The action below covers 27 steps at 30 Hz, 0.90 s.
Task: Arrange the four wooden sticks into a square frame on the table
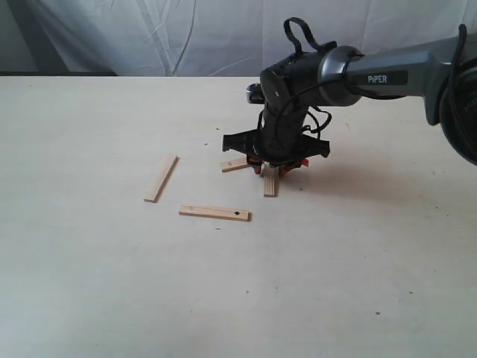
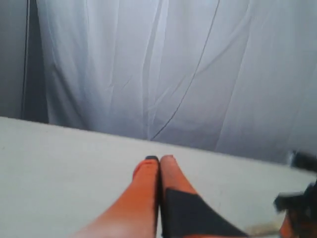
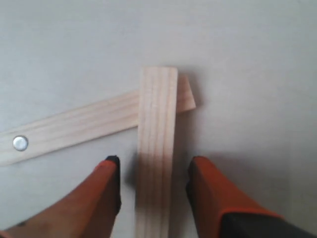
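Wood: a plain stick (image 3: pixel 157 124) lies ungripped between my right gripper's (image 3: pixel 153 166) parted fingers, crossing a holed stick's (image 3: pixel 74 126) end on the surface (image 1: pixel 89 283); two other sticks (image 1: pixel 161 178) (image 1: pixel 215 213) lie apart from it. My left gripper (image 2: pixel 159 161) is closed, empty.

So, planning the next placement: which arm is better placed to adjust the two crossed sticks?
Right. The right pincer, open, straddles the plain stick lying over the holed stick. The left pincer is shut and far off, outside the exterior view.
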Motion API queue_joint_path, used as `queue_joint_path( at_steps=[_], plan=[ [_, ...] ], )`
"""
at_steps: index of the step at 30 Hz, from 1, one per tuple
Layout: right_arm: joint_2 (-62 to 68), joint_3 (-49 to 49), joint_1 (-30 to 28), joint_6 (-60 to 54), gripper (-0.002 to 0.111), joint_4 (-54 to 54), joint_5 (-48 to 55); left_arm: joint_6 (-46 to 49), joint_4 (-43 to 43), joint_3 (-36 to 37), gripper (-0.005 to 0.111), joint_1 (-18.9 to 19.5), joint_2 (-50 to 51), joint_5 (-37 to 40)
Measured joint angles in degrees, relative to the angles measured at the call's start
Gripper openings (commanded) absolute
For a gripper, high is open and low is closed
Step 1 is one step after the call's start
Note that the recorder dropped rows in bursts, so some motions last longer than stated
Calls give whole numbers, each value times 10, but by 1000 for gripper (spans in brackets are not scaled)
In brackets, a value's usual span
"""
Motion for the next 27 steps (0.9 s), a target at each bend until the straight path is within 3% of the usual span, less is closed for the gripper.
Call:
queue_joint_path(
  at_steps=[4,9,12,14,19,22,27],
  plan=[
    [0,0,0,-20,44,0,1,-2,-70,0,0,0,0,-92],
    [-2,0,0,-54,43,0,7,-16,-91,0,0,0,0,-149],
    [-8,0,-8,-103,43,22,19,-33,-85,-31,0,0,4,-130],
    [-18,0,-22,-147,43,54,34,-36,-51,-89,0,0,41,-106],
    [-42,0,-60,-209,43,102,67,-39,26,-285,0,0,265,21],
    [-49,0,-68,-226,43,104,71,-17,29,-375,0,-4,430,98],
    [-50,0,-68,-236,43,113,64,91,-44,-447,0,-68,718,144]
  ],
)
